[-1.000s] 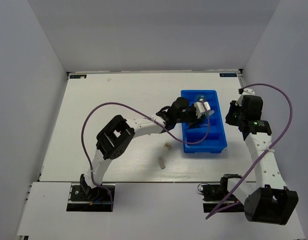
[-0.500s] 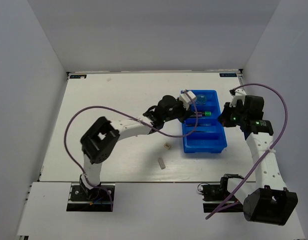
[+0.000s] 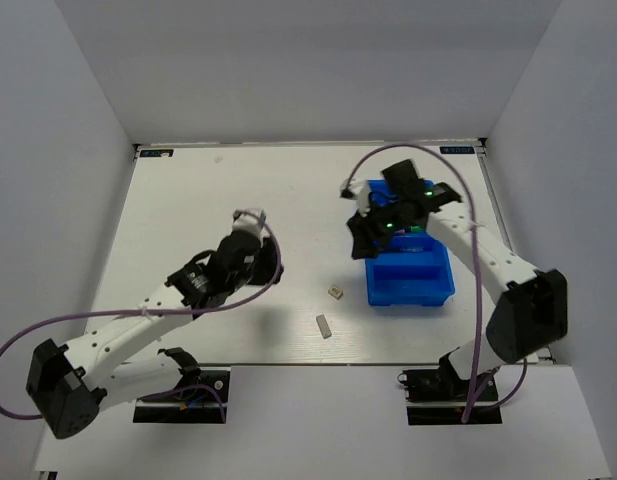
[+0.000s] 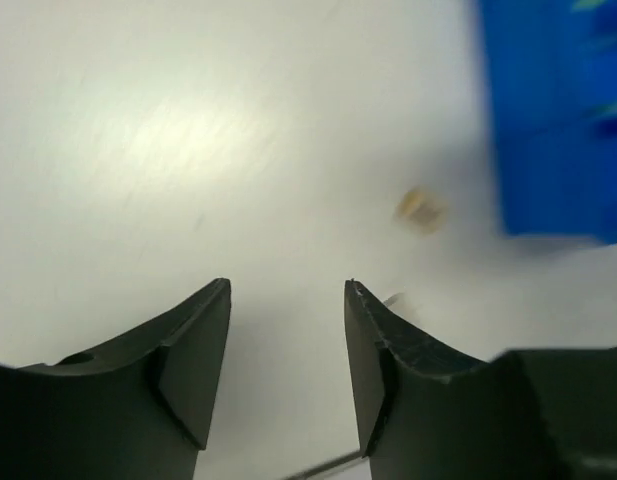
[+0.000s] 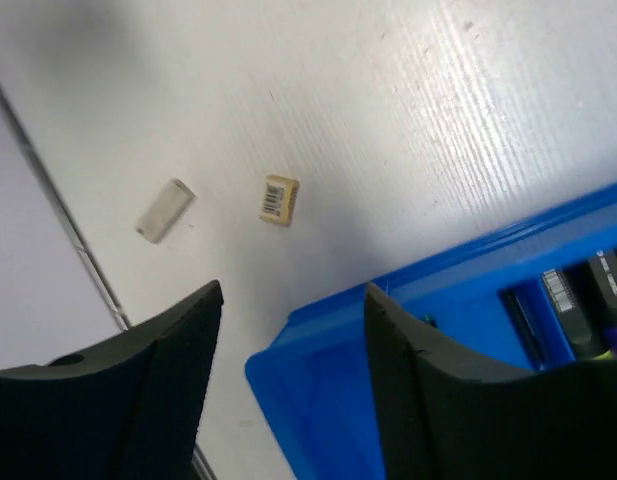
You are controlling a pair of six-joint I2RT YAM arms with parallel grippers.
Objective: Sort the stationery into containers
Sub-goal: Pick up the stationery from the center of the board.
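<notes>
Blue tray (image 3: 413, 285) sits right of centre on your white table (image 3: 188, 200), its compartments running crosswise. Your right gripper (image 5: 293, 290) hangs over the tray's left wall, jaws wide, nothing between them. Your left gripper (image 4: 287, 288) is over bare table, well left of the tray, jaws apart too, empty. Black markers (image 5: 578, 300) lie in one compartment; can't tell which. Two erasers lie loose on the table near the tray's near-left corner, apart from each other: grey eraser (image 3: 324, 325) nearer you, then beige eraser (image 3: 335, 292) with a barcode label.
</notes>
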